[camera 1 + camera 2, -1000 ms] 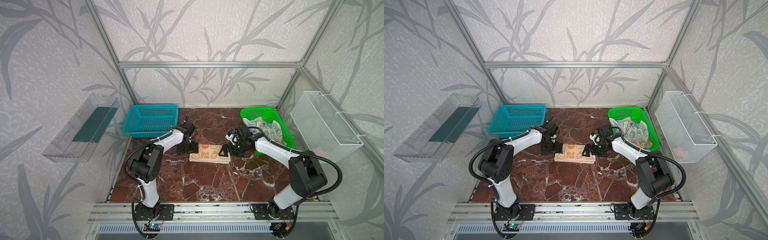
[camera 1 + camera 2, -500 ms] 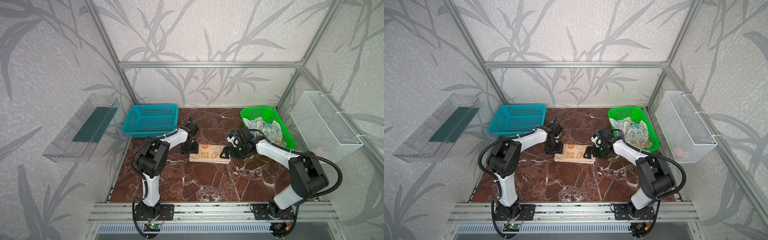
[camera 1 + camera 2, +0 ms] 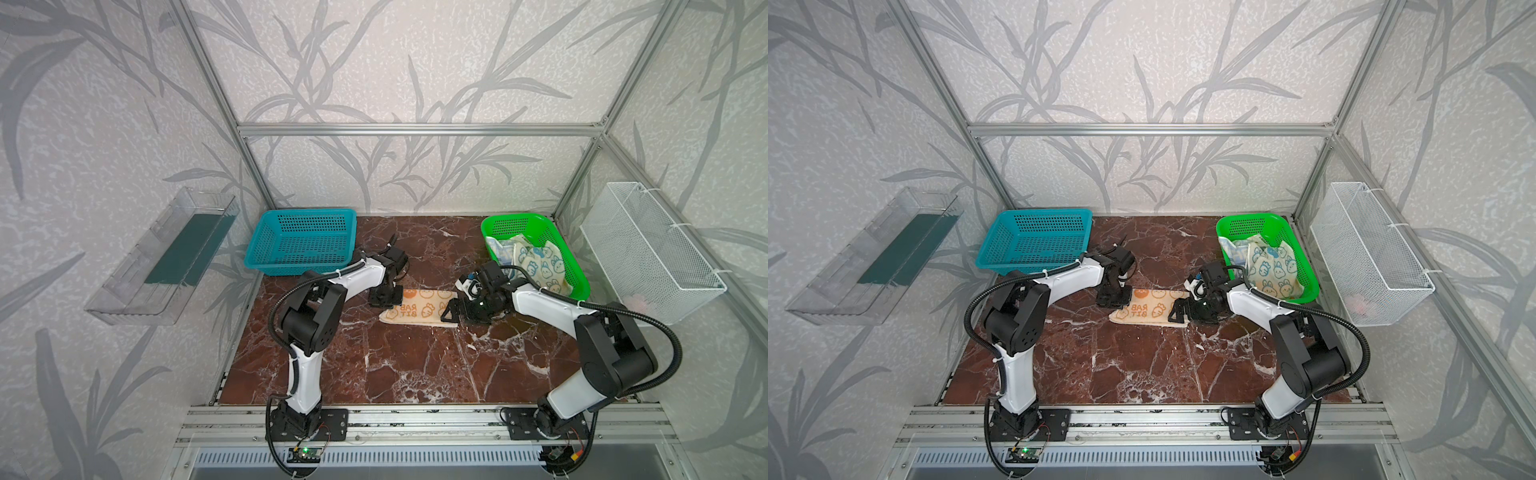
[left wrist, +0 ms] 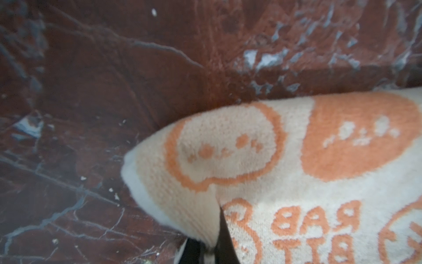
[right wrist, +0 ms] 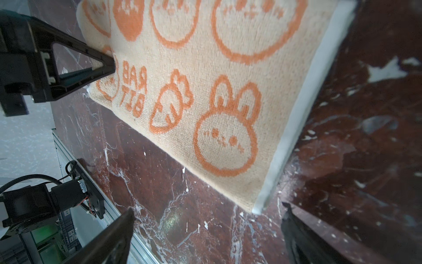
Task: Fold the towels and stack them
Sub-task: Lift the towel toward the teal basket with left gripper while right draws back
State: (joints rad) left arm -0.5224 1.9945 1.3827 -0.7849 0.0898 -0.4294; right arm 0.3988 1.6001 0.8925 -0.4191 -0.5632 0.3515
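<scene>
While lying folded on the marble [image 3: 395, 365], peach towel [image 3: 419, 309]: a long strip mid-table between both arms, "RAB BIT" band facing up.
left gripper [image 3: 385, 298]: spread a second ago, now clenched on the towel's left-end edge, puckering the cloth at the pinch.
right gripper [image 5: 207, 209]: wide apart as before, straddling the right-end near corner, gripping nothing.
meaning: probably the first half of a two-handed pickup for the next fold; no stack begun yet.
risk: with one pinch alone, apt to drag and skew on lifting.
other towels [image 3: 536, 257]: cream-and-blue, heaped in the green basket [image 3: 579, 284] just behind the right arm.
blue basket [image 3: 311, 224]: just behind the left arm.
edges: white hem [image 5: 303, 102] along the right end, flush on the stone; near long edge straight.
open room: broad bare stone in front, toward the rail [image 3: 415, 419]; tight behind, with baskets near both wrists.
</scene>
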